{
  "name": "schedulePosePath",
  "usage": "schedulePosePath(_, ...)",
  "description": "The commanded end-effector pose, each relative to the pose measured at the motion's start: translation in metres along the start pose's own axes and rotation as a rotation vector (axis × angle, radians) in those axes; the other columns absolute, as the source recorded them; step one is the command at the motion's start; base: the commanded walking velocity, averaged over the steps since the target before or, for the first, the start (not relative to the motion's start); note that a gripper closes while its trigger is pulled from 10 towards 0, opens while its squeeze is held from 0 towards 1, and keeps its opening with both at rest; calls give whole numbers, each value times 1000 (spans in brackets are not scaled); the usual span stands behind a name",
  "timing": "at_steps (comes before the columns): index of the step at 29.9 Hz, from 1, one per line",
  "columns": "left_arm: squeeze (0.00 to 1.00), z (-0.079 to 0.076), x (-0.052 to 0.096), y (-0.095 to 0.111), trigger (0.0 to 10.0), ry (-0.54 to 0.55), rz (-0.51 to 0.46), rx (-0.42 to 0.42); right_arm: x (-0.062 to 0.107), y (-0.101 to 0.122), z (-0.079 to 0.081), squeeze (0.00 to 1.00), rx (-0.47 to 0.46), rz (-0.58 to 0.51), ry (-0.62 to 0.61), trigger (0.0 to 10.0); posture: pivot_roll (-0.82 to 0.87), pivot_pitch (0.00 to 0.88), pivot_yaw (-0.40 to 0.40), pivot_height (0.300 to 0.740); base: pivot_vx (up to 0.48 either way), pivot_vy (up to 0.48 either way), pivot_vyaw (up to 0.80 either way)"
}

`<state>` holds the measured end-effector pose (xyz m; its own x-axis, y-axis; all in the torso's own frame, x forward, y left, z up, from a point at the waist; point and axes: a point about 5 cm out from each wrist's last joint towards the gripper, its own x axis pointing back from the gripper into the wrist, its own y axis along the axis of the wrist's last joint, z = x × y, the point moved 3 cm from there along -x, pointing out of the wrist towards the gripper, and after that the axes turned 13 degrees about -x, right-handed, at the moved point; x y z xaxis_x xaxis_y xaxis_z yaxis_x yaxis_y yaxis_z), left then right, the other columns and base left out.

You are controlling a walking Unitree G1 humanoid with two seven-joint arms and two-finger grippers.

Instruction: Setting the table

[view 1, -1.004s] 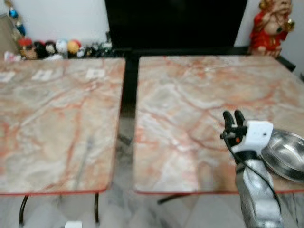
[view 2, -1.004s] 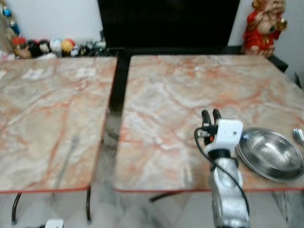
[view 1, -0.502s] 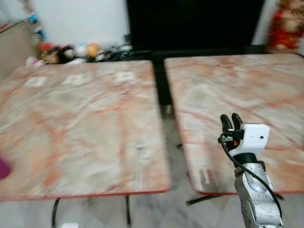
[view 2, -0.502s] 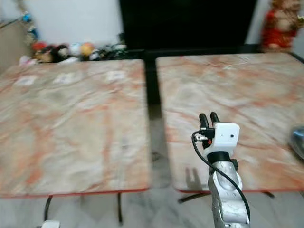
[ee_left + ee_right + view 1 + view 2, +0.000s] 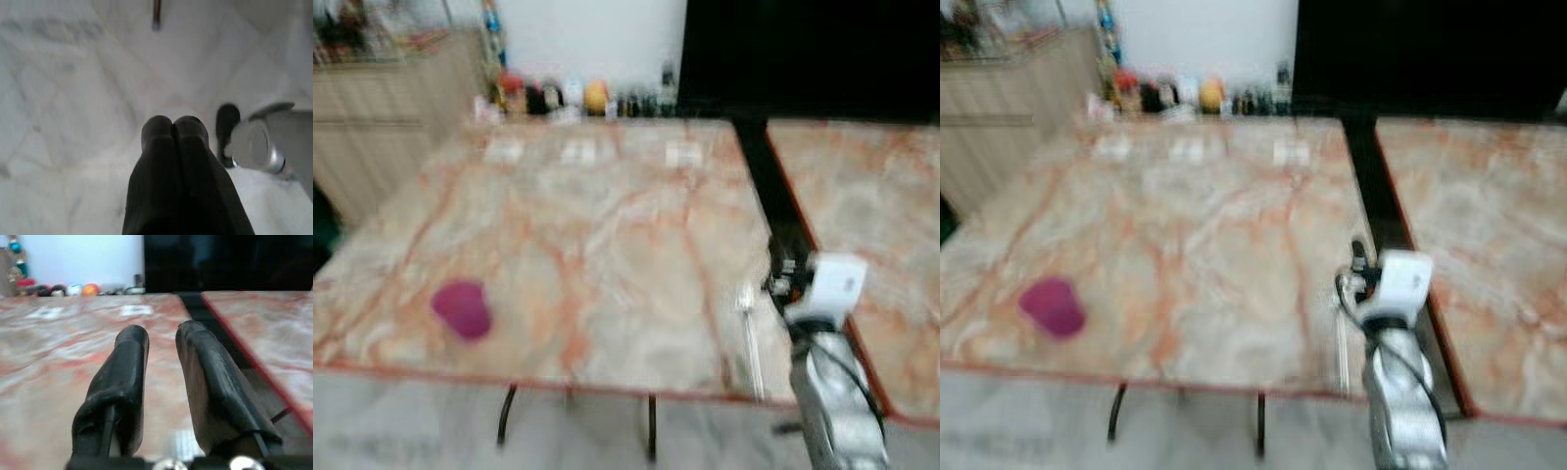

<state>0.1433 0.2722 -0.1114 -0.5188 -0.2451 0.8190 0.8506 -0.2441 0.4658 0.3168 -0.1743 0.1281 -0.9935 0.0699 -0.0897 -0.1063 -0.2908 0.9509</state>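
Blur smears magenta object (image 5: 462, 309) on table (image 5: 597, 245); shape unreadable.

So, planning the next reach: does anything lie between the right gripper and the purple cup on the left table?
Yes: a utensil and bare marble separate the right gripper from the purple cup. The utensil lies beside the gripper.

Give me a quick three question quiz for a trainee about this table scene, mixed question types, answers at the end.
1. True or false: the pink cup rests on the left table.
2. Which gripper is raised near the gap between the tables: A left, B right?
3. Fill in: the left gripper points at the ____.

Key: 1 true. 2 B, the right gripper, fingers slightly apart. 3 floor.
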Motion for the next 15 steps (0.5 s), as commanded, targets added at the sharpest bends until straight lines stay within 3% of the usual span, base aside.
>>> schedulePosePath(1, 0, -9, -1, 3, 10000, -13, -4, -4, 2, -1, -11, 0, -7, 14, -43, 10000, -24, 16, -11, 740, 0, 0, 0)
schedulePosePath(8, 0, -12, -2, 10, 10000, -15, -17, -6, 6, -8, -29, 0, -47, 59, -146, 10000, -25, 28, -9, 740, 0, 0, 0)
schedulePosePath(11, 0, -12, -2, 11, 10000, -15, -19, -6, 6, -12, -36, 0, -21, 97, -187, 10000, -25, 29, -9, 740, 0, 0, 0)
schedulePosePath(12, 0, -11, -2, 11, 10000, -15, -20, -6, 6, -17, -39, 78, -39, 133, -198, 10000, -25, 29, -9, 740, 0, 0, 0)
schedulePosePath(13, 0, -11, -3, 11, 10000, -15, -22, -6, 5, -23, -42, 1000, -37, 170, -198, 10000, -24, 30, -8, 740, 0, 0, 0)
schedulePosePath(15, 0, -11, -3, 12, 10000, -15, -23, -6, 4, -26, -44, 1000, -20, 200, -196, 10000, -26, 30, -6, 740, 0, 0, 0)
